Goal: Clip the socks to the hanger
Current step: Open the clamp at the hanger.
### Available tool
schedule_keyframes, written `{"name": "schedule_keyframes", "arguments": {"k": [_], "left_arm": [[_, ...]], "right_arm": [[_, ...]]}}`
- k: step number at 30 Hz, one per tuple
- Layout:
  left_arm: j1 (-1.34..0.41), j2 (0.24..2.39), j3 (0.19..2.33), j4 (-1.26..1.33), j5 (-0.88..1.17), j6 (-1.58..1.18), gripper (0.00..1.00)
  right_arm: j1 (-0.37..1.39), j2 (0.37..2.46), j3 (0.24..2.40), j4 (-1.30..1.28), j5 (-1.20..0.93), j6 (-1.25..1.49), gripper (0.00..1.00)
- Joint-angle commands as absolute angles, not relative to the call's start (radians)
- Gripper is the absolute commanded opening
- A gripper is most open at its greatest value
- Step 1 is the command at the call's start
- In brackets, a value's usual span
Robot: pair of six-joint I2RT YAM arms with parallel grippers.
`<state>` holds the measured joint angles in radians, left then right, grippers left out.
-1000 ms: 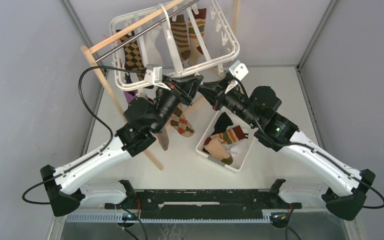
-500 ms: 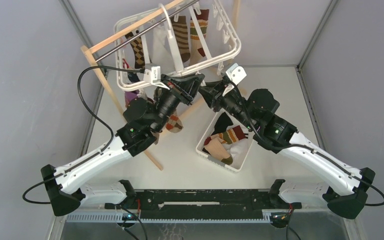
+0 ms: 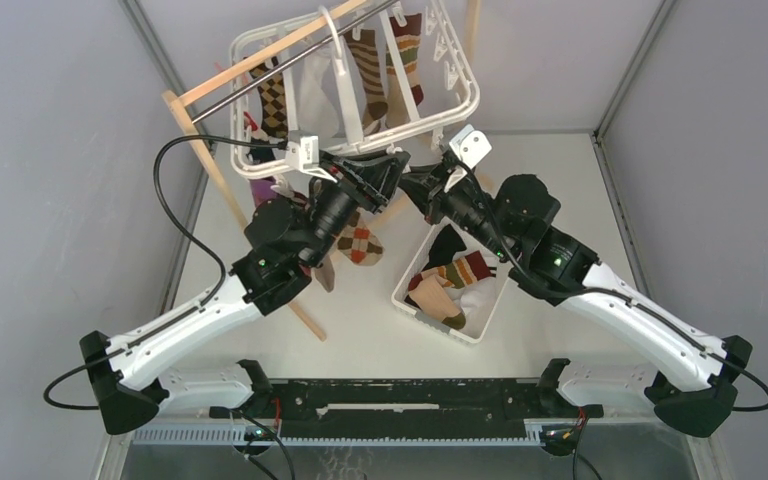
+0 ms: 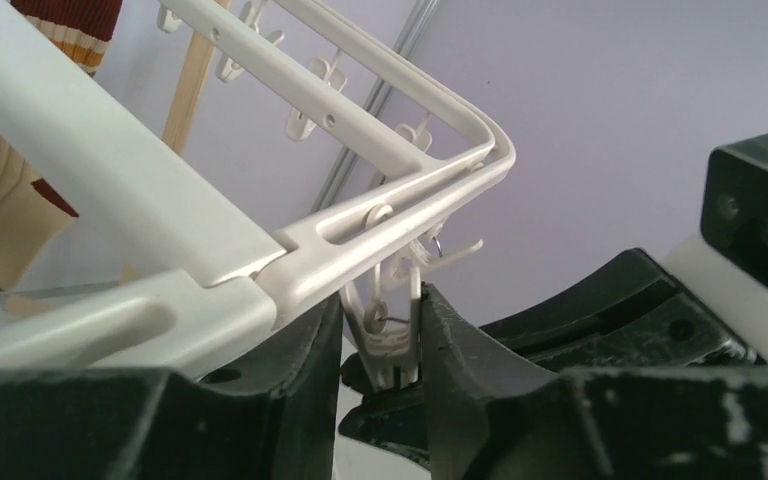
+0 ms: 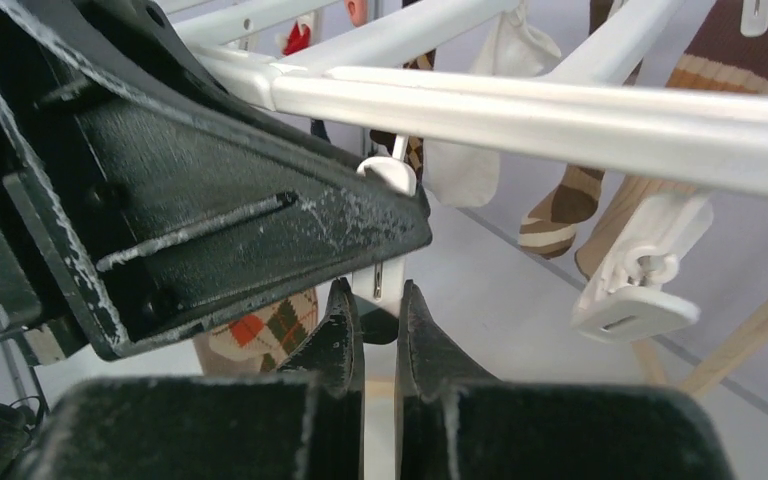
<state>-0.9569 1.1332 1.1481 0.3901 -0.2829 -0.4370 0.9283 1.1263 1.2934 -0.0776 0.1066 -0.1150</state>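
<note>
The white hanger (image 3: pixel 468 102) hangs from a metal rod with several socks clipped to it: argyle (image 3: pixel 272 100), white (image 3: pixel 310 90), striped (image 3: pixel 372 75). Another argyle sock (image 3: pixel 360 243) dangles below its front rail. My left gripper (image 3: pixel 390 166) is opening around a small white clip (image 4: pixel 392 322) under the hanger's front corner (image 4: pixel 390 150), with it loose between both fingers. My right gripper (image 3: pixel 412 186) points at the same clip (image 5: pixel 380 280) from the other side. Its fingers stand almost shut with a thin slit, and I see the clip's end between them (image 5: pixel 380 300).
A white slotted basket (image 3: pixel 400 290) with several loose socks (image 3: pixel 455 275) sits below the right gripper. The wooden stand (image 3: pixel 218 185) and its rod (image 3: pixel 290 60) cross behind the left arm. Another free clip (image 5: pixel 630 270) hangs to the right of my right fingers.
The hanger and its socks have swung a little, the dangling argyle sock left and back right. Both grippers stay at the front rail.
</note>
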Motion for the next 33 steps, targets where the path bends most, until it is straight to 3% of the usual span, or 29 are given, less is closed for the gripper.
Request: {"name": "schedule_keyframes", "arguments": {"k": [1, 5, 17, 20, 23, 24, 32, 33], "left_arm": [[-0.952, 1.09, 1.111, 0.433, -0.273, -0.441, 0.41], [-0.942, 1.074, 1.092, 0.459, -0.263, -0.452, 0.51], [-0.931, 1.108, 1.12, 0.476, -0.237, -0.467, 0.52], [-0.928, 1.116, 1.123, 0.478, -0.236, -0.472, 0.43], [-0.927, 1.12, 1.123, 0.478, -0.236, -0.474, 0.04], [-0.925, 1.12, 1.124, 0.477, -0.235, -0.475, 0.01], [-0.919, 1.118, 1.12, 0.476, -0.236, -0.473, 0.0], [-0.919, 1.119, 1.119, 0.476, -0.236, -0.474, 0.0]], "right_arm": [[0.912, 1.119, 1.358, -0.123, 0.048, -0.12, 0.0], [0.891, 1.119, 1.362, -0.135, -0.012, -0.108, 0.0], [0.883, 1.13, 1.39, -0.184, -0.073, -0.125, 0.0], [0.88, 1.129, 1.39, -0.186, -0.076, -0.127, 0.0], [0.87, 1.13, 1.39, -0.19, -0.085, -0.127, 0.0], [0.867, 1.131, 1.39, -0.19, -0.087, -0.126, 0.0], [0.852, 1.152, 1.388, -0.184, -0.046, -0.122, 0.0], [0.85, 1.152, 1.386, -0.178, -0.03, -0.12, 0.05]]}}
